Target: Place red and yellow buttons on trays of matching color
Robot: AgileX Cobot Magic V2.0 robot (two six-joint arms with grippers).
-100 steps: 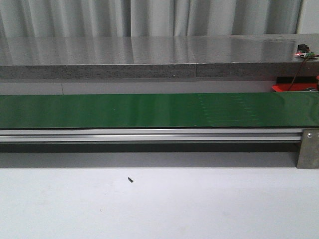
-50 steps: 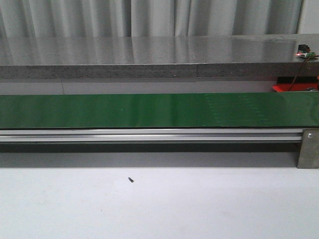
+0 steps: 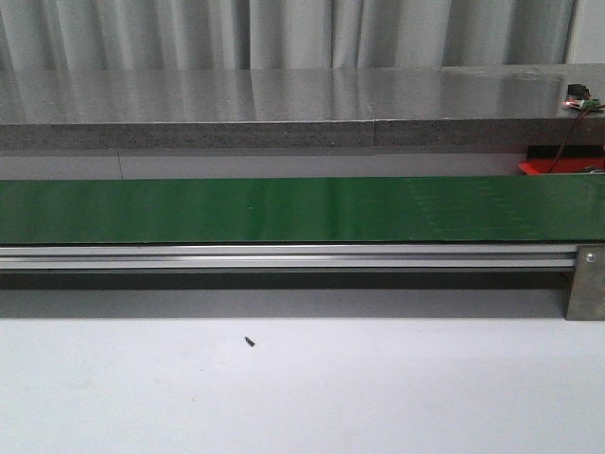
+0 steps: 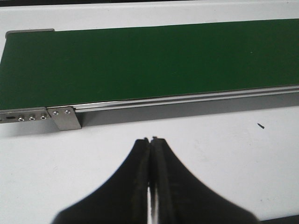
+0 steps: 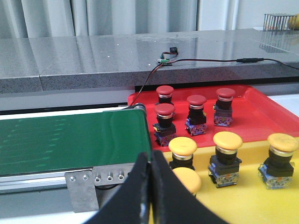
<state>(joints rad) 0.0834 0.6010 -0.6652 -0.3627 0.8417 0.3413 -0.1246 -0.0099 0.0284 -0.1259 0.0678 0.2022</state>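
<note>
Red buttons [image 5: 195, 108] on red tray [image 5: 261, 114]; left claw [image 4: 150, 140] closed, empty; right claw [image 5: 150, 156] closed, empty

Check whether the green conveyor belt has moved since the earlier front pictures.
Yes, rightward. A pale fleck on the belt was left of the table's dark speck a second ago and now sits straight beyond it.
</note>
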